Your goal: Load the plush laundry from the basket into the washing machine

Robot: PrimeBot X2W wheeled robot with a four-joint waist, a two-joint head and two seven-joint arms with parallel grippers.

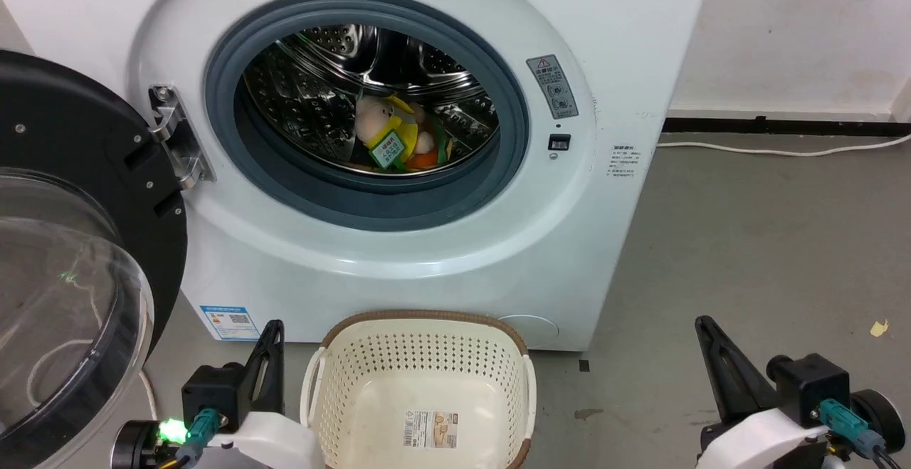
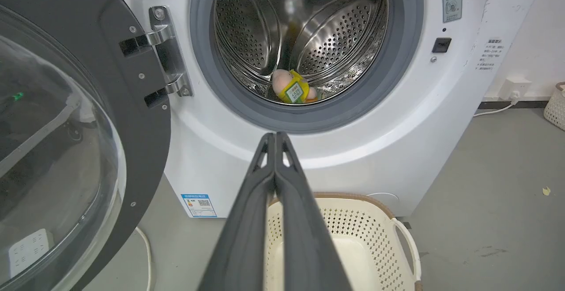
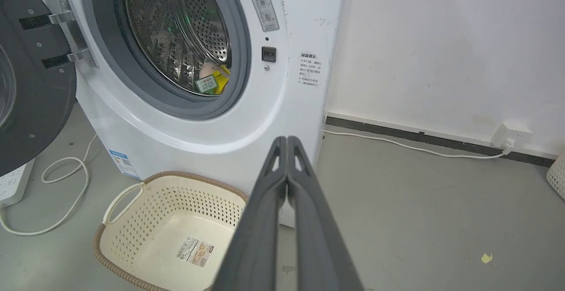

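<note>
Lying plush laundry (image 2: 292, 88) beyond left gripper (image 2: 274, 137)

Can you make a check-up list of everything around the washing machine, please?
Surface: grey concrete floor.
Job's things: soft plush laundry bundle lies inside the shiny steel drum of the large white front-loading washing machine; its black-framed round door hangs open; small cream perforated plastic basket holds just a label sticker.
Clutter: yellowish scrap on the floor.
End effectors: left end effector shut, holding nothing; right end effector the same.
Cables: white cable along the wall; white cord looped by the door.
Surroundings: white wall, wall socket.
</note>
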